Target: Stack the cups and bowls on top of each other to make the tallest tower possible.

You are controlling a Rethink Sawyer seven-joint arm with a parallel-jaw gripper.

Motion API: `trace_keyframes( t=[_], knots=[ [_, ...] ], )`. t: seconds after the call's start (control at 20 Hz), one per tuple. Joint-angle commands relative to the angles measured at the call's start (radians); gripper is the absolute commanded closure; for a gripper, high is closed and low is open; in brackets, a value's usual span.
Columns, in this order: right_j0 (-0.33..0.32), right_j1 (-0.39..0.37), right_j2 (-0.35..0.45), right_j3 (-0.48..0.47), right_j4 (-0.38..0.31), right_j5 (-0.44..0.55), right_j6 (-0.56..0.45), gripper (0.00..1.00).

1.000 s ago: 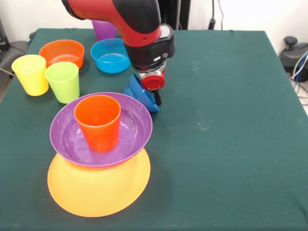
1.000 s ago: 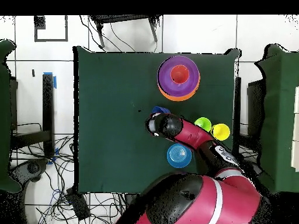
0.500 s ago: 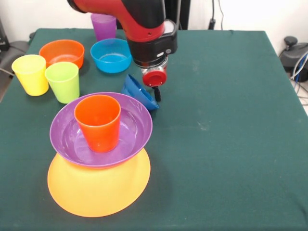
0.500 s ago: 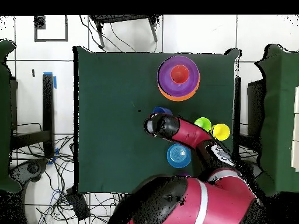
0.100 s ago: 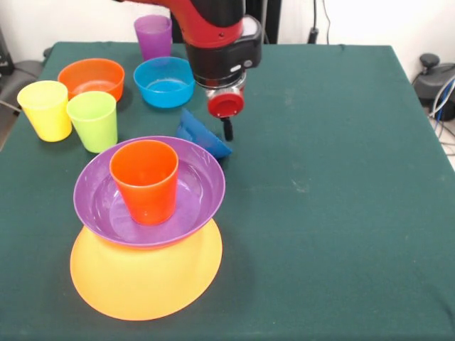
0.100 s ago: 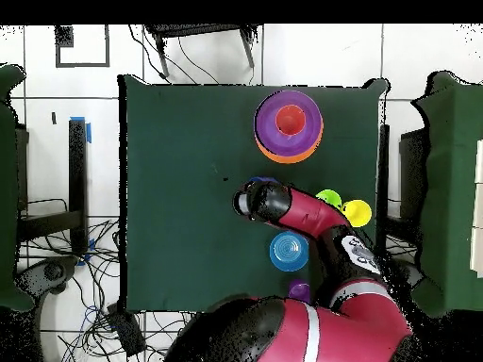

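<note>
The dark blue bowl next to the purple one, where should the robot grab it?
The dark blue bowl lies tipped on its side beside the tower's purple bowl. Its thin rim is probably the best part to pinch, one finger inside and one outside. Come down from above on the raised edge.

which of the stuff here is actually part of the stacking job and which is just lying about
Part of the job:
tower: yellow-orange bowl, purple bowl, orange-red cup
dark blue bowl, tilted beside the gripper
light blue bowl
orange bowl
yellow cup
lime green cup
purple cup

Just lying about:
cables on the floor beside the table
</note>
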Motion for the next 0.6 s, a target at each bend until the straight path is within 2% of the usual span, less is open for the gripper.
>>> trace_keyframes(
  t=[0.05, 0.6],
  knots=[
    [0.002, 0.0, 0.027, -0.074, -0.061, 0.075, -0.091, 0.0],
    [-0.016, 0.052, 0.046, -0.098, -0.071, 0.015, -0.103, 0.0]
  ],
)
